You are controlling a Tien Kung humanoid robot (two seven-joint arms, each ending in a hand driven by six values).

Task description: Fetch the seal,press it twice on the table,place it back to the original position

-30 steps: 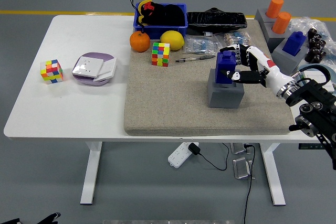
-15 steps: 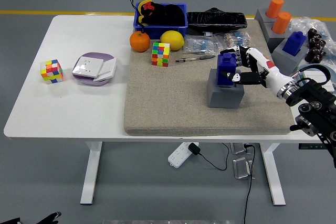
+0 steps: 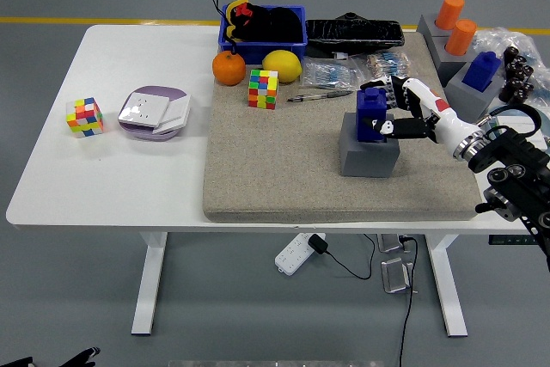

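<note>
My right hand comes in from 3 o'clock, and the blue seal stands upright in its grey holder on the mat, right at my fingertips toward 9 o'clock. My fingers are wrapped around its sides in a grasp. Left hand is idle, just its fingertips in view at the bottom left, so this one's all on the right.
</note>
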